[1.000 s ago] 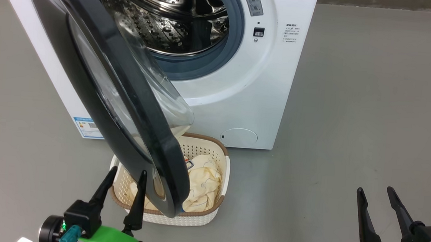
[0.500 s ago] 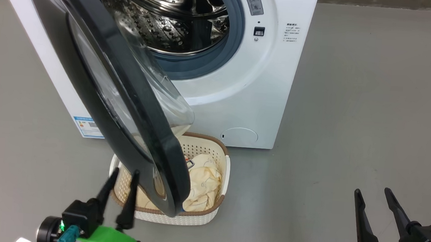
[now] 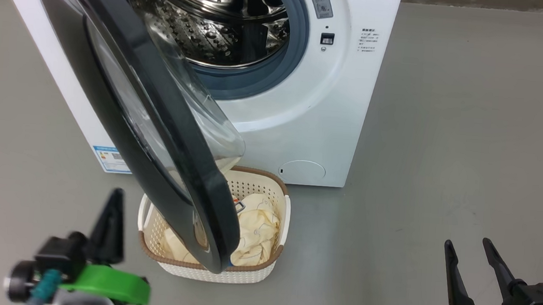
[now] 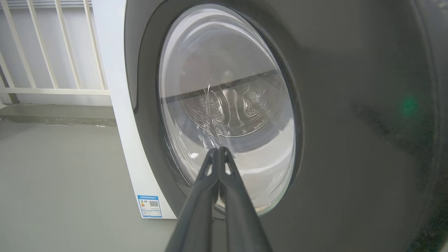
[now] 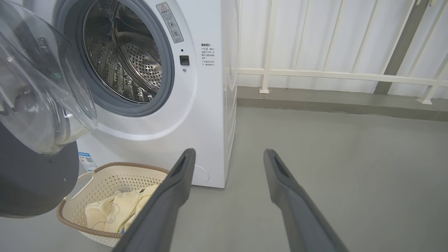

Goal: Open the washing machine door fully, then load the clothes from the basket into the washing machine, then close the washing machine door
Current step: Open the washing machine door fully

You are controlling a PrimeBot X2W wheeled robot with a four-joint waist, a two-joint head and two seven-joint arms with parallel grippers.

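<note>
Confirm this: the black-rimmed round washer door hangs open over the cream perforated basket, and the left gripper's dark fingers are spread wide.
Not spread: the left wrist view shows the left gripper shut, fingers pressed together on nothing. The black-rimmed round door does hang open over the cream perforated basket.

Light: even, bright, your shadows faint | Blur: your left end effector (image 3: 116,196) smeared, head view | Glare: sheen and green glint on washing machine door (image 4: 350,157) | Edges: railing (image 5: 332,74) bows, wrist views

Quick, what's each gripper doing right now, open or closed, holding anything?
Left gripper: closed, holding nothing.
Right gripper: open, empty.
</note>
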